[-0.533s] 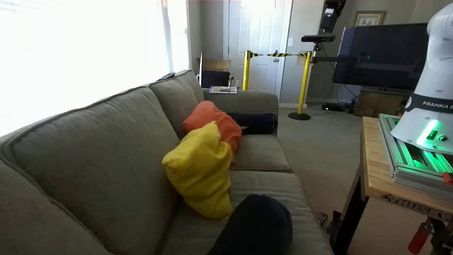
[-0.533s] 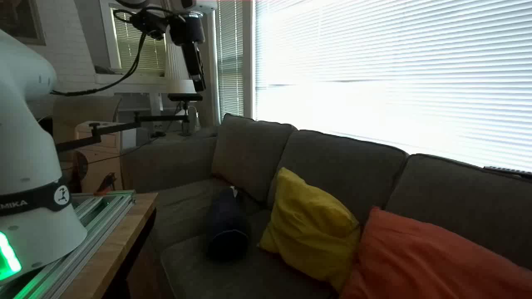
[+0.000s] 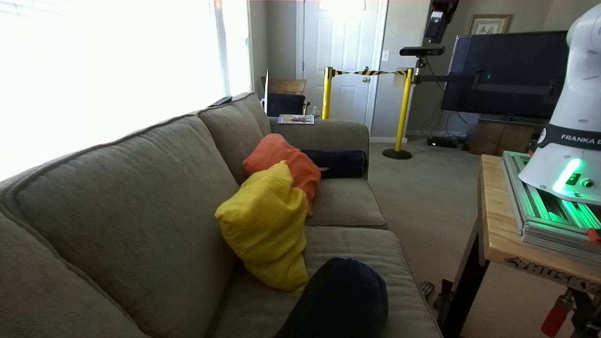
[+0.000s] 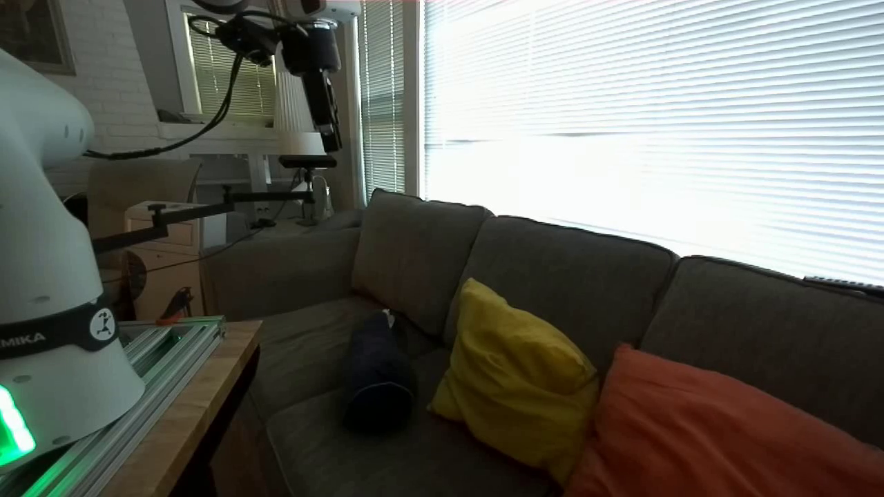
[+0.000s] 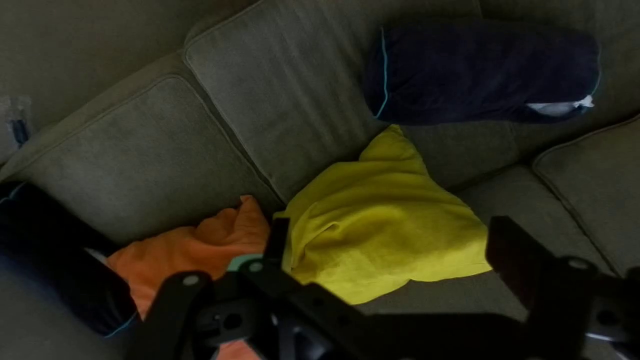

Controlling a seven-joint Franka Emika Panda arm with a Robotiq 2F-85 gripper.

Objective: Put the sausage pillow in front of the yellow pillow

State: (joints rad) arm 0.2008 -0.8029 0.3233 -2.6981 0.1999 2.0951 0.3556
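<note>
Resting: dk navy cylindrical fabric bolster [image 5: 475, 70], on grey-brown fabric sofa [image 5: 160, 155], just beside puffy bright-yellow sq. cushion [image 5: 380, 220]. Next out, orange-red soft fabric cushion [image 5: 200, 245], adj. to yellow one; beyond it, long dk navy cushion [image 5: 55, 260] by sofa arm [image 3: 347, 134]. Blk gripper [image 5: 390, 235] well above sofa, jaws spread wide apart.

The worktop, a gray-brown sofa [image 3: 350, 202], is carrying the sausage pillow [image 5: 480, 72], which is lying lengthwise across a seam between two seat cushions [image 5: 300, 90], just beside the yellow pillow [image 5: 385, 225]. That yellow pillow is leaning tilted against the backrest [image 4: 573, 269], with an orange cushion [image 4: 711, 428] resting close along its other side. In an exterior view, another dark cushion [image 3: 342, 164] is lying by the far arm [image 3: 342, 134], and a flat printed book or magazine [image 3: 296, 119] is lying on top of that arm.
</note>
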